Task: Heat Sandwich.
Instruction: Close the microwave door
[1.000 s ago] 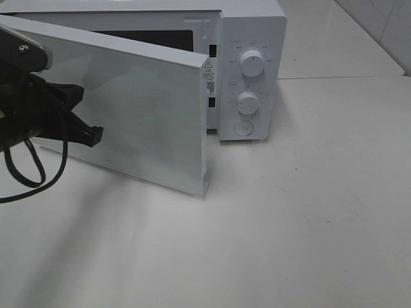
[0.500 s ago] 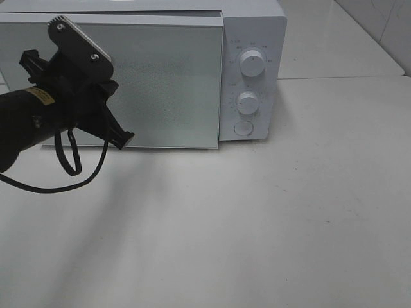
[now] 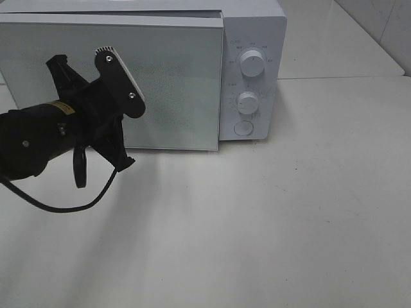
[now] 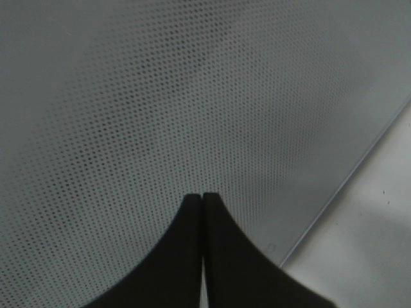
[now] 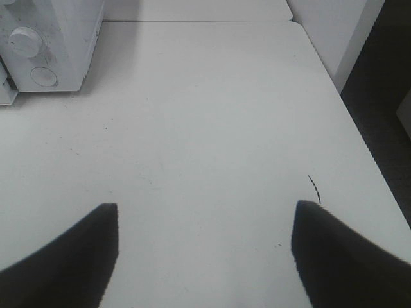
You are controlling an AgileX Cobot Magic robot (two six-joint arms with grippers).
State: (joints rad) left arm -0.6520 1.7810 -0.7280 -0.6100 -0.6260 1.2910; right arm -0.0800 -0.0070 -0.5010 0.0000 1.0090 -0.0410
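Left claw: sitting fully closed, fingertips pressing together, gripping nothing; hovering just in front of the microwave door (door sitting shut).
Right claw: standing wide apart, holding nothing, over the desk.
Sandwich: showing in no view; position relative to either claw cannot be told.
Left wrist view: alone resolving the door's dotted mesh.
Right wrist view: alone showing the desk's far edge.
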